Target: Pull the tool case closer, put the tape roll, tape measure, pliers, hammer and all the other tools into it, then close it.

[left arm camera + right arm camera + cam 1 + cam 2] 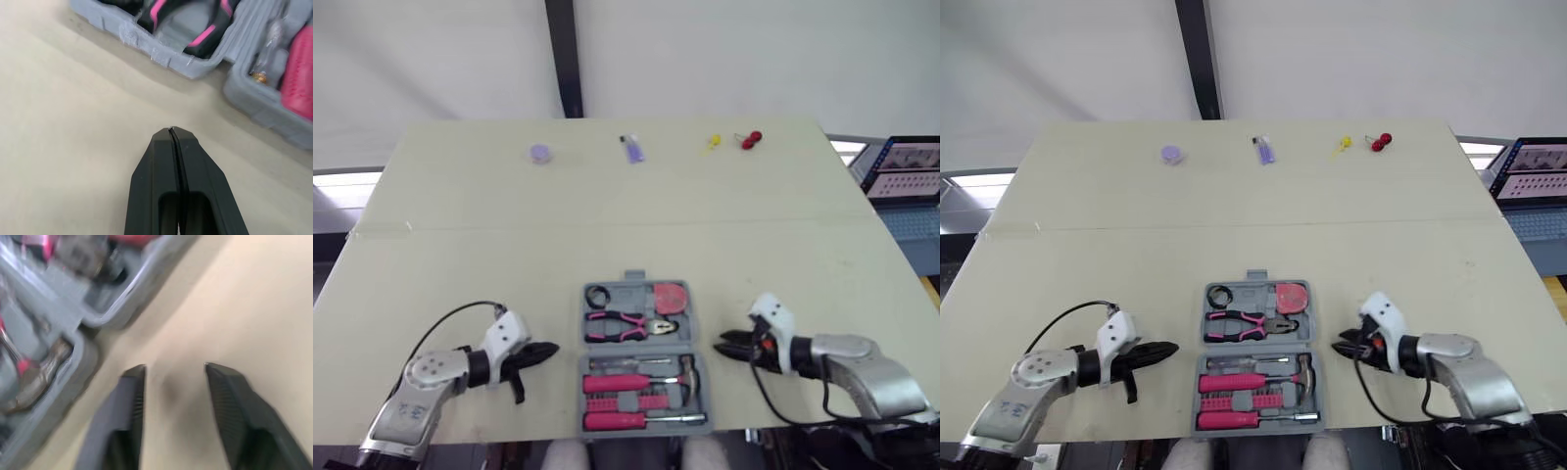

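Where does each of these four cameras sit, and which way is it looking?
Left eye view: on the head, looking down over the table, open tool case, left tool and right tool.
Right eye view: the head's other eye, same scene.
Left wrist view: on the left wrist, along its shut tool toward the case's pliers.
Right wrist view: on the right wrist, along its open tool toward the case.
All four share the case.

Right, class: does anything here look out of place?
Four small things lie along the far side, well away from the open tool case: a lilac disc, a purple piece, a yellow piece, a red piece.
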Robot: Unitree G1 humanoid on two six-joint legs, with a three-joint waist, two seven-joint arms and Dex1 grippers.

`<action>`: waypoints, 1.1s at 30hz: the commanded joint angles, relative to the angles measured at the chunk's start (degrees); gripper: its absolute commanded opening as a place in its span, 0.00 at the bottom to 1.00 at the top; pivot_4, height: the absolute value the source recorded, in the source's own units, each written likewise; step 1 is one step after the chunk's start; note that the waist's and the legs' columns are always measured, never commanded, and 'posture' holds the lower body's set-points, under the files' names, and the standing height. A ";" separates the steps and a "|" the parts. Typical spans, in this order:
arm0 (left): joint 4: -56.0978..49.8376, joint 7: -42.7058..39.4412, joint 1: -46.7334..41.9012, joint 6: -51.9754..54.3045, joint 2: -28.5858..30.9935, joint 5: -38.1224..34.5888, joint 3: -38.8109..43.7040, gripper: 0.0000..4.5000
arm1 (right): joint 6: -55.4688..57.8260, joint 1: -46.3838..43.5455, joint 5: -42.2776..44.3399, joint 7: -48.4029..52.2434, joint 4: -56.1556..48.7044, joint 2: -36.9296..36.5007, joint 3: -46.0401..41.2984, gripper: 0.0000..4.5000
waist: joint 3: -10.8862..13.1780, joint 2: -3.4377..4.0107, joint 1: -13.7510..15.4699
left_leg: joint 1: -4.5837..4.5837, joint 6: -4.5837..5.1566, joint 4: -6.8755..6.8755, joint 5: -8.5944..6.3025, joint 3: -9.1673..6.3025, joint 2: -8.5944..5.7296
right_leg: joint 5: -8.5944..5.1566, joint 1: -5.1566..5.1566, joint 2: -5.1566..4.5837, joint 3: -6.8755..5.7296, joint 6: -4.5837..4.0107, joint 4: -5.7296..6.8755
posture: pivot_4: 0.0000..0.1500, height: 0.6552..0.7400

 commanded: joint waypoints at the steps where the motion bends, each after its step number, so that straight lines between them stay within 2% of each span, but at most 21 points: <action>1: -6.53 -5.99 1.71 -0.11 0.97 -5.71 -0.07 0.00 | 10.55 -4.08 8.05 -0.63 1.12 1.32 -4.31 0.88 | 0.02 0.04 0.01 | 0.00 0.00 0.00 0.00 0.00 0.00 | 0.00 -0.01 0.00 0.01 0.00 0.01 | 1.00 1.00; 2: -7.73 -7.29 2.43 0.06 1.65 -5.46 -1.42 0.00 | 13.12 -5.87 9.18 -1.39 2.35 2.27 -4.55 0.99 | 0.02 0.04 -0.01 | 0.00 0.00 0.00 0.00 0.00 0.00 | 0.00 -0.01 0.00 0.01 0.00 0.00 | 1.00 1.00; 8: -7.07 -8.84 2.79 -3.32 2.34 0.92 -9.85 0.00 | 20.73 -14.85 8.58 -7.78 11.12 8.35 -2.56 0.99 | 0.06 0.15 -0.04 | -0.01 0.00 -0.05 0.00 0.03 0.00 | 0.00 -0.05 0.00 0.02 0.00 0.01 | 1.00 1.00; 15: 2.94 -8.08 0.97 -11.64 0.72 8.26 -15.48 0.00 | 19.37 -19.98 7.33 -11.02 20.60 15.51 -2.07 0.99 | -0.32 0.13 -0.39 | 0.09 -0.01 -0.04 0.00 0.03 0.00 | 0.00 -0.01 0.01 0.01 0.00 0.09 | 1.00 1.00; 21: 6.06 -7.92 0.87 -15.32 0.35 7.71 -15.98 0.00 | 17.79 -20.06 7.09 -10.40 21.28 19.36 0.11 0.99 | -0.80 0.50 -1.54 | 0.16 -0.01 -0.14 0.00 0.04 0.01 | 0.00 -0.01 0.01 -0.01 0.00 0.11 | 1.00 1.00; 33: 6.17 -7.80 2.62 -16.27 1.26 7.10 -15.08 0.00 | 16.28 -19.38 10.47 -7.70 22.39 24.02 -2.51 0.99 | -0.81 0.52 -2.89 | 0.48 0.00 -0.34 0.00 0.04 0.03 | -0.01 0.00 0.01 -0.02 -0.01 0.37 | 1.00 1.00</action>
